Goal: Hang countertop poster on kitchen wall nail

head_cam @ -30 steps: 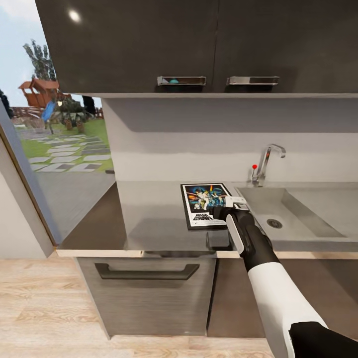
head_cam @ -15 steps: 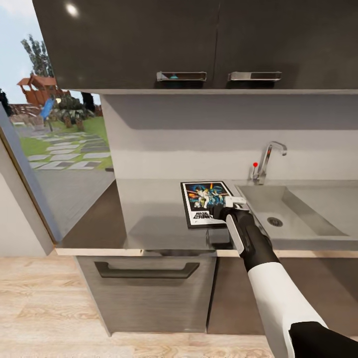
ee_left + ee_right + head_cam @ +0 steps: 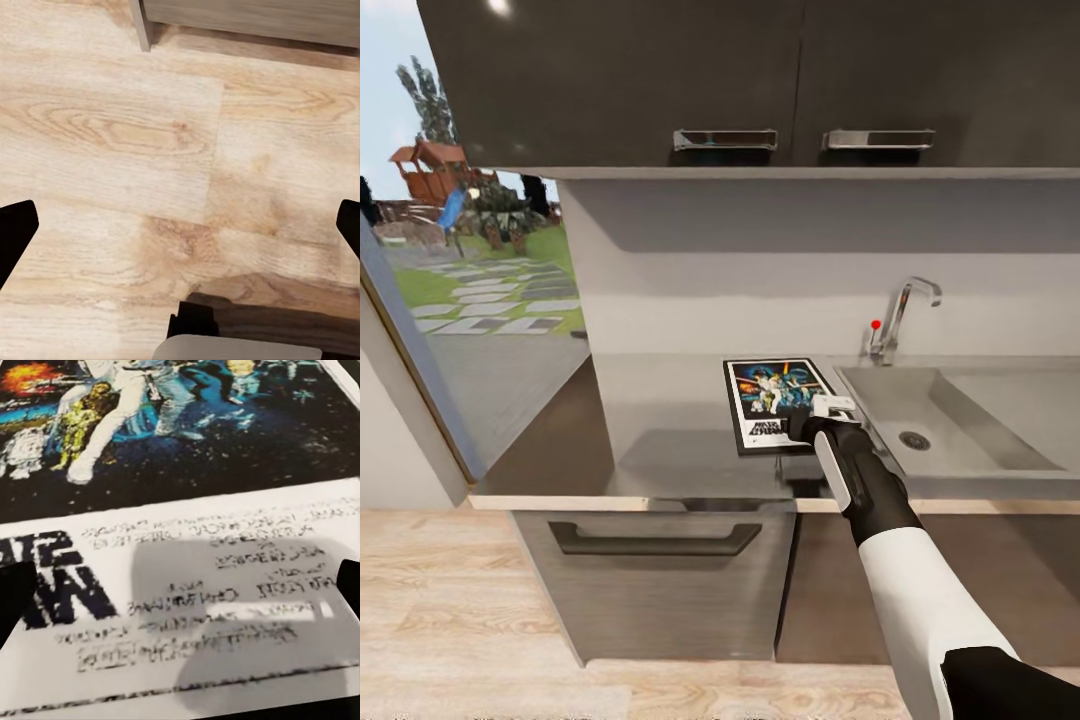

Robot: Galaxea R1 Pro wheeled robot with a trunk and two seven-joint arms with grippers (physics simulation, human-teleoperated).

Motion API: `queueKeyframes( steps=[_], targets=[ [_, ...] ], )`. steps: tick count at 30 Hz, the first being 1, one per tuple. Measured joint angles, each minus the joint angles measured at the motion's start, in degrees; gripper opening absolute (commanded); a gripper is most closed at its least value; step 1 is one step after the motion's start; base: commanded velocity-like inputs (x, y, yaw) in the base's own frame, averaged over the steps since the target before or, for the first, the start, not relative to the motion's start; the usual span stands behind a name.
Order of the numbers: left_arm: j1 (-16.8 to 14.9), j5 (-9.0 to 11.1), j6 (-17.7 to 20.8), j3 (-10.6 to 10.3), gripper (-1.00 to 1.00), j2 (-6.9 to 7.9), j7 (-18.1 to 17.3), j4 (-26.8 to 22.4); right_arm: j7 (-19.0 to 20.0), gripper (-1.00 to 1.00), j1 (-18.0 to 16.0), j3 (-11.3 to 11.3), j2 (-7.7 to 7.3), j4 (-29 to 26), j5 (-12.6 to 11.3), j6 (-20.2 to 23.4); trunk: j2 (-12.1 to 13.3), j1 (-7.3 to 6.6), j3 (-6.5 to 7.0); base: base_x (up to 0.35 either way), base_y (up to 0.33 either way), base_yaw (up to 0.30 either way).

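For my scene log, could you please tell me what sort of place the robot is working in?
It looks like a home kitchen: a grey countertop with a moulded sink and chrome tap, dark wall cabinets above, and a garden outside.

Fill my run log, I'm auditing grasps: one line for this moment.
phase: reaching poster | poster: flat on countertop, left of sink | right gripper: open over poster's near edge | left gripper: open, over floor

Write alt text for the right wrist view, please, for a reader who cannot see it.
Close view of the poster lying flat just under the camera: colourful figures on dark blue above, black lettering and small print on its white border below. The dark tips of the right gripper stand wide apart at both sides, casting a soft shadow on the print.
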Motion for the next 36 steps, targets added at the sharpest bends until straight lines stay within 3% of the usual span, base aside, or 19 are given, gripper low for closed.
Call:
queueKeyframes(
  steps=[36],
  targets=[
    [0.0, 0.0, 0.0, 0.0, 1.0, 0.0, 0.0, 0.01, 0.07, 1.0, -0.03, 0.01, -0.06, 2.12, 0.02, -0.27, -0.01, -0.01, -0.25, 0.0, 0.0, 0.0]
  ],
)
